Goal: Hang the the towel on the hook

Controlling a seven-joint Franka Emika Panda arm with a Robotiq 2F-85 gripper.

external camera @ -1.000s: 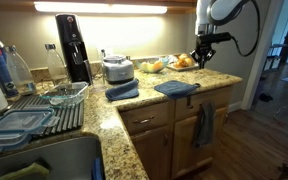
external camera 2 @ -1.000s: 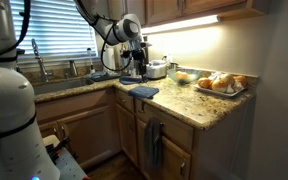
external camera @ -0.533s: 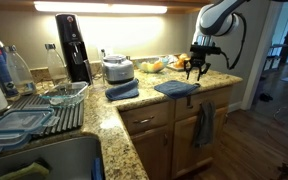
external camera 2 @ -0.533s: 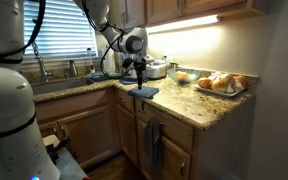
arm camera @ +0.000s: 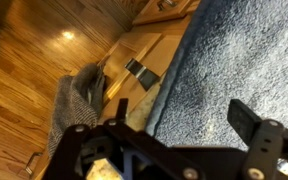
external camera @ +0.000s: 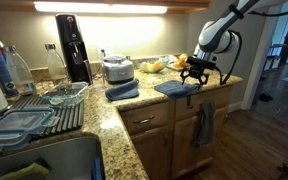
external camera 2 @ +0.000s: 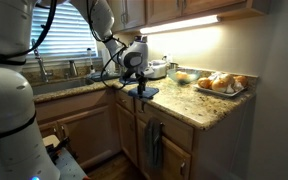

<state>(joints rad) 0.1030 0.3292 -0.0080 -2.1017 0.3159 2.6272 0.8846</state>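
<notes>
gripper: jaws standing wide open | towel: lying directly beneath | contact: fingertips blurring, cannot tell

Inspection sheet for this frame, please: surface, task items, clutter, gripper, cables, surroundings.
Surface: granite counter, speckled.
Job's things: towel lies flat at the counter edge; the hook is on the cabinet front.
Clutter: folded blue towel, soda maker, darker towel hanging on the cabinet front.
Grippers: gripper open, just above the towel, holding nothing.
Cables: black cable looped beside the arm.
Surroundings: wood floor, window blinds.
</notes>
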